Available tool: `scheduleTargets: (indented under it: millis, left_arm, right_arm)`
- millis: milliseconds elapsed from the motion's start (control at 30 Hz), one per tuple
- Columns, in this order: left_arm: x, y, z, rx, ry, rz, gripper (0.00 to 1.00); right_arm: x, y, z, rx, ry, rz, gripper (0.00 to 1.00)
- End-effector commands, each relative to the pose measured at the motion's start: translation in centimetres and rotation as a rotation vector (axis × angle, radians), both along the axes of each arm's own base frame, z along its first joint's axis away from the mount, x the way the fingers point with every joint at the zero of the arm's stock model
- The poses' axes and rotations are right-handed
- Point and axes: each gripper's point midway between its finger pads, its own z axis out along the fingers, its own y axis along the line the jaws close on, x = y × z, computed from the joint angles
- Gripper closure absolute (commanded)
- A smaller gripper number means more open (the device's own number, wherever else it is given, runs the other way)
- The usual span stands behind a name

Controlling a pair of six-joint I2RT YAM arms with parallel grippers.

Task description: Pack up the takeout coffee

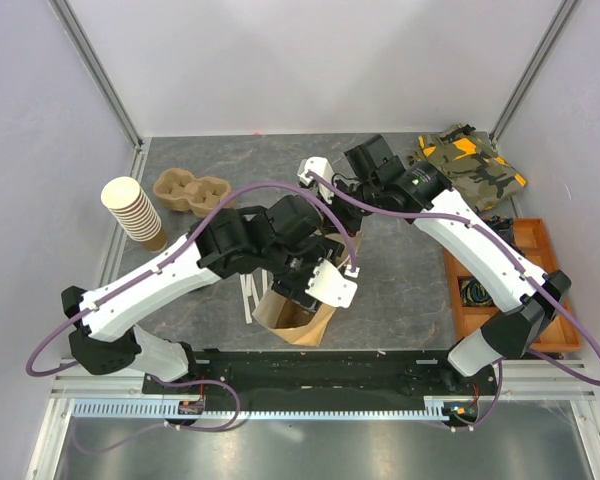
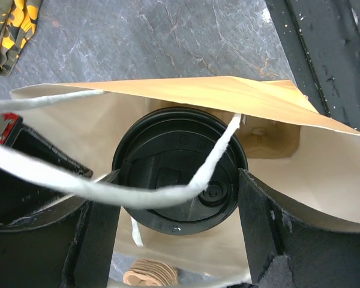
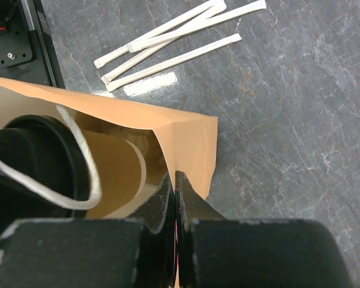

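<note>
At the far left stands a stack of brown cups (image 1: 132, 210), and just to its right lies a cardboard cup carrier (image 1: 192, 191). Some wrapped straws (image 3: 168, 42) lie on the table (image 1: 400, 290), just left of the paper bag (image 1: 298, 325). The bag stands open in the near middle. The takeout coffee (image 2: 180, 168) is inside it, upright, and its black lid faces up with a white string handle (image 2: 78, 180) lying across it. The left gripper (image 2: 179, 174) reaches into the bag, with its jaws pressed on the two sides of the coffee. The right gripper (image 3: 175, 186) has its jaws together on the rim of the bag. At the far right lies a camouflage cloth (image 1: 470, 160). Nearer is an orange tray (image 1: 540, 250), which holds a small dark thing (image 1: 475, 292).
</note>
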Motion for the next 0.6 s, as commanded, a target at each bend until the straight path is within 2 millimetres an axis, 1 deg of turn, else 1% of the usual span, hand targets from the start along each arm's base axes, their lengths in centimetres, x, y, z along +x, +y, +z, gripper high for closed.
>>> scheduleTargets:
  millis: [0,367,567]
  left_arm:
    - [1.2,-1.3,-0.5,-0.006,-0.066,-0.031,0.67]
    - [1.9,-1.5,-3.1,0.03,-0.069,-0.022,0.68]
    - [2.4,-1.2,-5.3,0.074,-0.067,-0.019,0.69]
  right_arm:
    - [-0.8,0.8,2.6,0.069,-0.075,0.077,1.0]
    - [-1.6,0.8,2.7,0.075,-0.066,0.105,1.0]
    - [-2.2,0.6,2.7,0.082,-0.076,0.137,1.0]
